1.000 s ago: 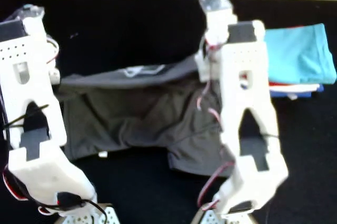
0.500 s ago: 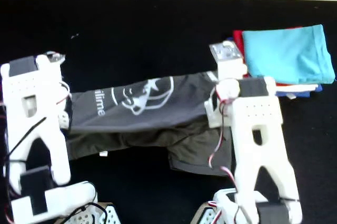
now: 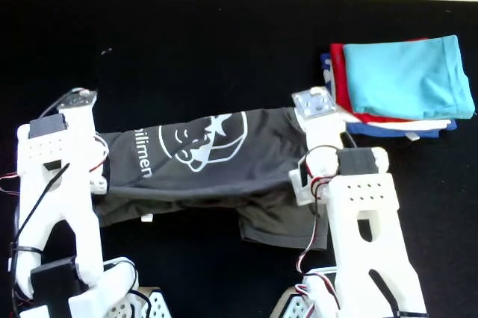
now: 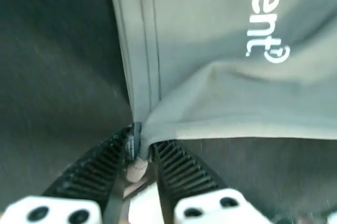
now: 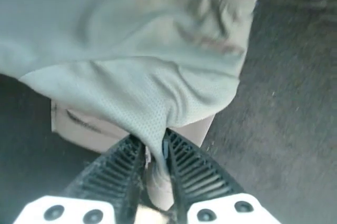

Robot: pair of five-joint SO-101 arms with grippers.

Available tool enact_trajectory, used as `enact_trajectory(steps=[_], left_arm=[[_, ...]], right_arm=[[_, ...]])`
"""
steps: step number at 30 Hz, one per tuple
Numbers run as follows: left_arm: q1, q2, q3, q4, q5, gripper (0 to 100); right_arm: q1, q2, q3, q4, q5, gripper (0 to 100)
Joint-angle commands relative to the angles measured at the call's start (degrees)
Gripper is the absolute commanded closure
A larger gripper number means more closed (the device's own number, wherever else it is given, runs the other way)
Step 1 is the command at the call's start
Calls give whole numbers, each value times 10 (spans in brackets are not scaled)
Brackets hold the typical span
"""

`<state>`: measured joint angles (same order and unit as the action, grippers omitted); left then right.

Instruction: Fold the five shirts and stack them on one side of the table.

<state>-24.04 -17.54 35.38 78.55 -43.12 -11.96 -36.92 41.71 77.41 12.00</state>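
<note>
Table (image 3: 224, 34) under black cloth, two arms at the near edge. Grey shirt (image 3: 202, 154) lies across the middle between them, doubled over lengthwise, white print facing up on the top layer. The lower layer sticks out on the near side, most of all near the right arm.

Left arm (image 3: 56, 206) sits at the shirt's left end, right arm (image 3: 366, 228) at its right end. Stack (image 3: 403, 83) of folded shirts lies at the far right, apart from the grey one: turquoise on top, with red, white and blue edges under it. It looks like four, so the grey is likely the fifth.

Left gripper (image 4: 141, 148) is pinched tight on the hemmed corner of the shirt. Right gripper (image 5: 154, 148) is clamped on a bunched corner of it.

Change: a second ago both arms were reached out further with the far edge held up and the print barely showing. Since then they have pulled back toward their bases and lowered, dragging that edge over the near half. So the first fold is almost laid. Likely next: let go, then fold the ends in. Layers are not lined up, so the uneven near edge may need tidying.
</note>
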Motion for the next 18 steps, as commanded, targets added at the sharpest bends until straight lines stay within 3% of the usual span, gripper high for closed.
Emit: enact_trajectory(steps=[1,5,9,18], left_arm=[[3,-22,-51,10,-4,991],[7,-18,-124,40,-4,991],[7,-16,-108,39,-4,991],[6,-17,81,-106,-7,989]], right_arm=[[9,-13,-51,-7,5,992],[6,-8,-141,-2,5,992],[8,29,-133,2,5,992],[12,31,51,-80,5,992]])
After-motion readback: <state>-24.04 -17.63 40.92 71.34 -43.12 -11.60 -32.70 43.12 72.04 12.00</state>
